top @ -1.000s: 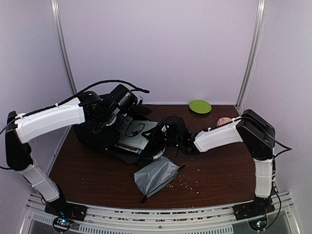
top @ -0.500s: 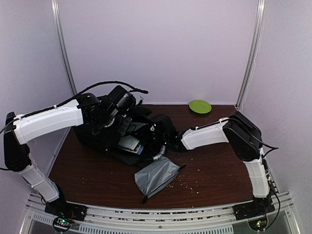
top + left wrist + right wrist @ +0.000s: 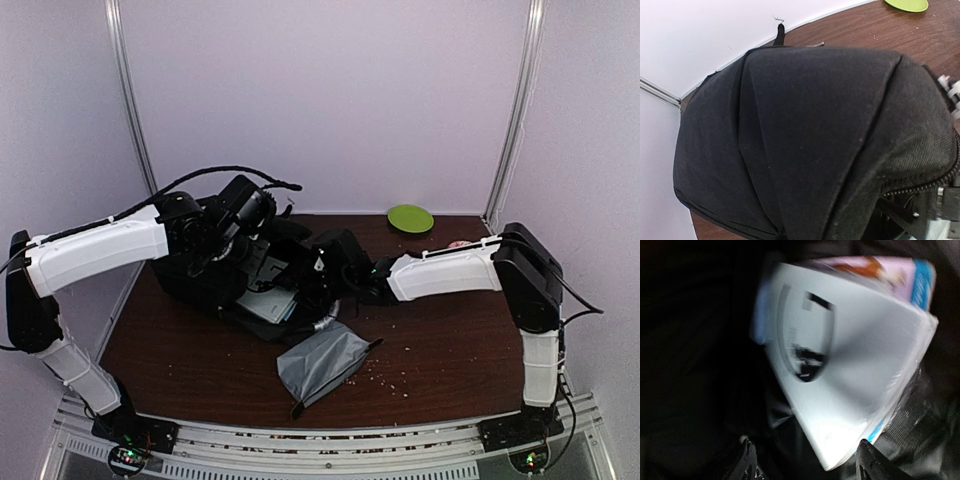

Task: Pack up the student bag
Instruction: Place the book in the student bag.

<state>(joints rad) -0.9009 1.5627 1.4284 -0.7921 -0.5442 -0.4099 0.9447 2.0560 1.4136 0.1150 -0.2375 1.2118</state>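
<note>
- Student bag (image 3: 195, 280) (large, black, soft fabric, zipped): lies at rear-left of the brown wooden table (image 3: 450, 340), mouth facing right/front, upper flap lifted.
- Left gripper (image 3: 228, 238): at the top of the bag flap, jaws closed. In the left wrist view, black cloth (image 3: 805, 135) is tented right across the lens and hides the fingers, so the grip is prob. a pinch on the flap.
- Bag zip teeth (image 3: 925, 186) run along the flap's lower-right edge.
- Right gripper (image 3: 325, 268): reaches in from the right, tip at the bag mouth. Right wrist view: fingertips (image 3: 745, 455) stand wide apart, nothing clamped.
- White flat pack (image 3: 850, 365) (glossy wrap, dark oval print, blue + pink edge; pic blurred): sits inside the dark bag interior (image 3: 690, 340). Its lower corner points down between the spread fingertips, apart from both. In the top view the same pack (image 3: 265, 300) shows in the bag opening.
- Grey zip pouch (image 3: 318, 360): on the table just in front of the bag mouth, outside it.
- Green round plate (image 3: 410, 218): at the rear table edge, well apart from the bag; also seen in the left wrist view (image 3: 907, 4).
- Small crumbs (image 3: 385, 378): scattered on the table to the right of the pouch.
</note>
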